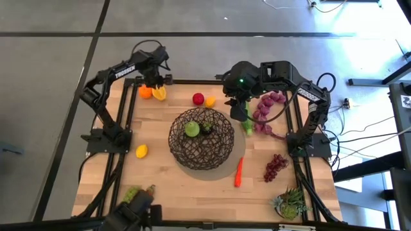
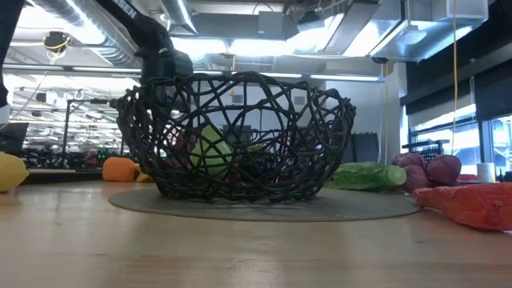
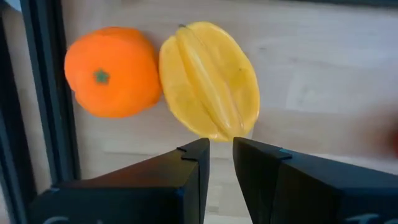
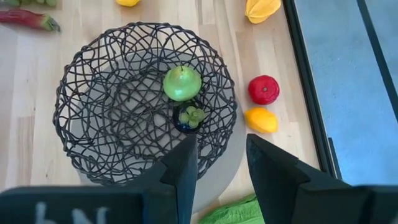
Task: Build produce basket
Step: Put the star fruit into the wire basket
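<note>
Here the left gripper (image 3: 221, 152) hangs over the table's far-left corner, fingers narrowed to a slit, holding nothing. The yellow starfruit (image 3: 208, 81) lies just ahead of the tips, long axis roughly in line with the gap, touching an orange (image 3: 112, 71). The right gripper (image 4: 221, 158) waits half-open above the basket (image 1: 201, 138), well away from the pair. The high view shows the basket's distance; the left wrist view alone shows the fruit's ridges.
</note>
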Robot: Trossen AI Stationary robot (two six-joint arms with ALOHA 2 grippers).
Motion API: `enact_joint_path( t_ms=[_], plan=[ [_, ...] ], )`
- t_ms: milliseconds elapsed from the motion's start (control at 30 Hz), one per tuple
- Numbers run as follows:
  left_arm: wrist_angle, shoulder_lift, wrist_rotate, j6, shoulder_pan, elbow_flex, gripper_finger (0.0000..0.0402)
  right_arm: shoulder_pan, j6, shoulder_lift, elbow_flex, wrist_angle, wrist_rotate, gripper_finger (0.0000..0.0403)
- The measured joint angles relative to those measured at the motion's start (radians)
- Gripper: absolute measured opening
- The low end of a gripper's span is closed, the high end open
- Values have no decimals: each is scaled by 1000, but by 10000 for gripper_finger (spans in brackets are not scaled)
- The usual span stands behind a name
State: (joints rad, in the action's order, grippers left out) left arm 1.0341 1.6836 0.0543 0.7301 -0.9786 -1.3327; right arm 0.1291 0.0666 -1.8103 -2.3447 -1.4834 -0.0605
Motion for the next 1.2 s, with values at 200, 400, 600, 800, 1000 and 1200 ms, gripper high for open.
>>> enact_joint_path(
  t_ms=[200, 400, 600, 800, 1000, 1200],
  plan=[
    [-41, 0, -28, 103, -23, 0, 61, 0, 19, 0, 0, 0, 0, 133],
    [-64, 0, -1, 132, -23, 0, 61, 0, 21, 0, 0, 0, 0, 133],
    [-60, 0, 4, 186, -23, 0, 61, 0, 21, 0, 0, -1, 0, 133],
    [-67, 2, 30, 212, -23, 0, 61, 0, 22, 0, 0, -1, 0, 133],
    [-70, 55, 2, 217, -22, 0, 61, 0, 25, 0, 0, -1, 0, 133],
    [-64, 98, 6, 237, -23, 0, 61, 0, 25, 0, 0, -2, 0, 133]
  ],
)
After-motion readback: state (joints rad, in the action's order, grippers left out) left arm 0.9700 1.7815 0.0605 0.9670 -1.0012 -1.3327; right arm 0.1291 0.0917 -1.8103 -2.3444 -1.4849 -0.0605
